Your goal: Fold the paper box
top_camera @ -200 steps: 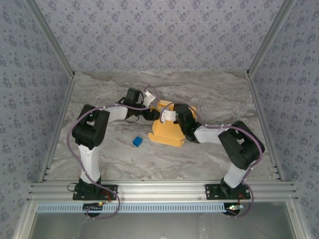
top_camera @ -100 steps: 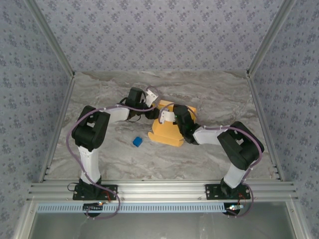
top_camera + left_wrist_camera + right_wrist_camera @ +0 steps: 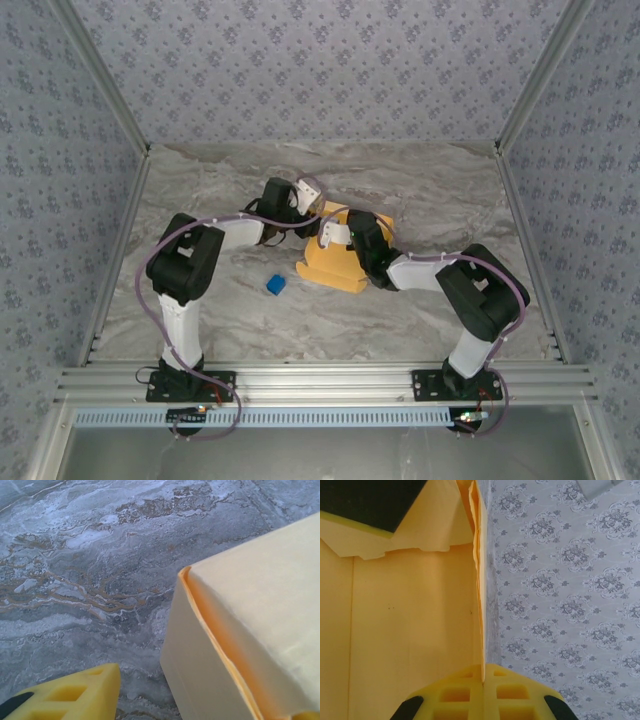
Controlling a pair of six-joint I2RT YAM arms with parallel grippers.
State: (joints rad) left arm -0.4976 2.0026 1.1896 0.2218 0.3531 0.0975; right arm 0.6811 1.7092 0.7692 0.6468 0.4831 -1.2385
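Leave alone the tiny blue cube, lying on the grey marbled tabletop near the front-left of the yellow-orange thin card paper box; nothing in this step calls for it. Take the box as resting on the tabletop between the two grippers, already raised into a rectangular body, with an orange card edge standing a little proud along the seam at its far-left corner in the left wrist view. Use the right gripper, clamped fully shut on the top edge of an upright box wall, as the anchor. Hold that pinch firm and level, without lifting, so as not to drag the light card off the tabletop or crease the wall. Judge the step in hand as closing that far-left corner. Work it with the left gripper, standing partly open at the corner with nothing gripped, one yellow finger apart from the box with bare tabletop between. Ease it in slowly, meeting the side panel flat with the pad and not with a tip, and press toward the anchored wall to seat the proud edge under the top panel. Watch for buckling, likely with card this thin, and for sliding toward the box's far side, with only open tabletop there to stop it.
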